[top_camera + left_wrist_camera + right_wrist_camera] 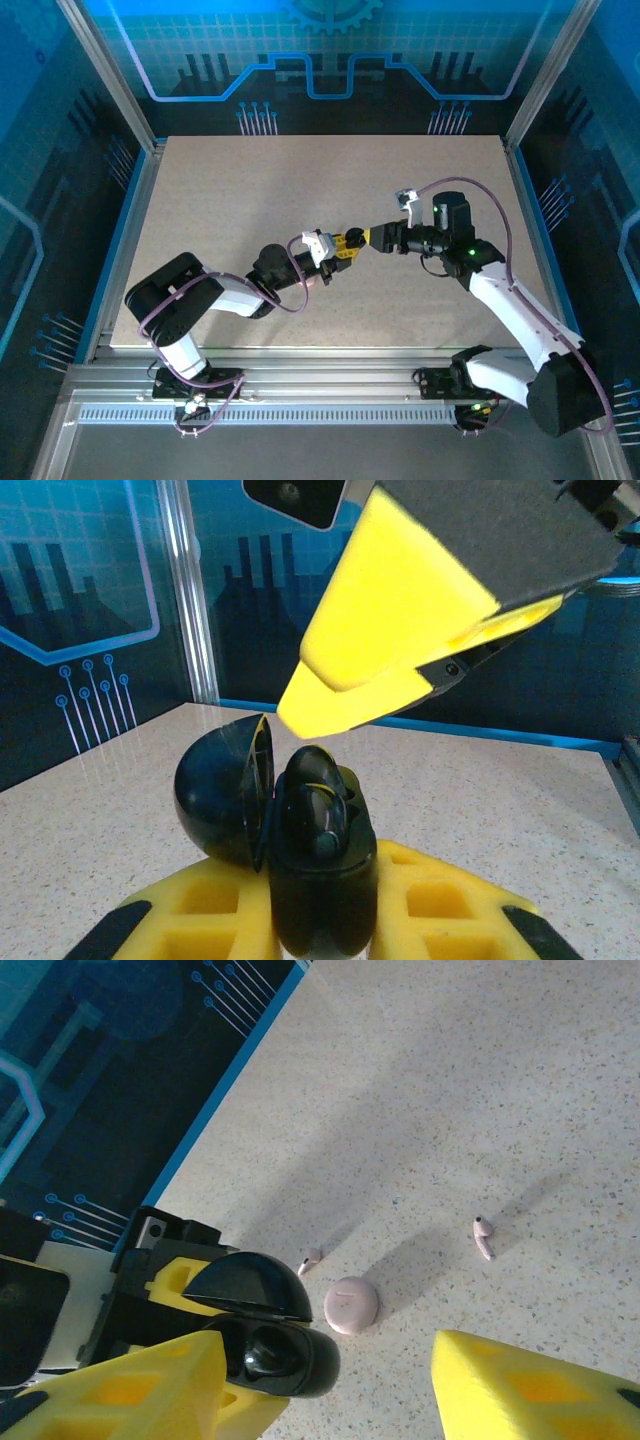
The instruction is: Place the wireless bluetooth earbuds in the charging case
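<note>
While the left end effector [320, 915] is clamped on an open black charging case [318, 865] with its lid [222, 790] swung aside, the right end effector [335, 1400] hangs close by with fingers apart, gripping nothing. The pink charging case [351, 1305] lies on the worktop [480, 1090], and the held black case is near it. One pink earbud [310, 1260] lies just beside the pink case, and another earbud [484, 1237] lies well apart from it on the opposite side.
</note>
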`<state>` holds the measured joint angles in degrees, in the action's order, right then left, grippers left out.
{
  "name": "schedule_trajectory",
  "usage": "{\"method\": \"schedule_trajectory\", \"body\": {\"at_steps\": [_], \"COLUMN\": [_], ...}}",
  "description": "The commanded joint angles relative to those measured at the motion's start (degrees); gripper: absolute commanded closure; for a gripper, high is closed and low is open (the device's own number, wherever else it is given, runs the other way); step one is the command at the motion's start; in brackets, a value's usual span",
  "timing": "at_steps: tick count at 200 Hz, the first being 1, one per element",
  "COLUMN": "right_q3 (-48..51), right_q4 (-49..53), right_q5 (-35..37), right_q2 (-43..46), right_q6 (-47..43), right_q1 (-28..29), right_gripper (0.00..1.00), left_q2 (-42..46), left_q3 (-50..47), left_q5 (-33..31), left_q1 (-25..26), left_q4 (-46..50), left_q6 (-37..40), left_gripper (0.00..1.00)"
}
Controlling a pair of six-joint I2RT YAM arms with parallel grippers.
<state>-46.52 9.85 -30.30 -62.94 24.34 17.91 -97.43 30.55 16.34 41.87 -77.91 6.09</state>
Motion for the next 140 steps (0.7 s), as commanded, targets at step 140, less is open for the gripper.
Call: {"method": "schedule_trajectory", "body": {"at_steps": [140], "right_q3": [5.1], "right_q4": [-4.8], "right_q5": [0.5], "right_q2": [12.0], "right_q6": [-9.3], "right_q1": [-0.2], "right_gripper": [0.45], "left_q2": [7.4], "left_q3": [-1.6], "left_q5": [3.9], "left_q1": [0.1], "left_q4": [3.6], "left_q6": [-1.7], "left_gripper": [0.85]}}
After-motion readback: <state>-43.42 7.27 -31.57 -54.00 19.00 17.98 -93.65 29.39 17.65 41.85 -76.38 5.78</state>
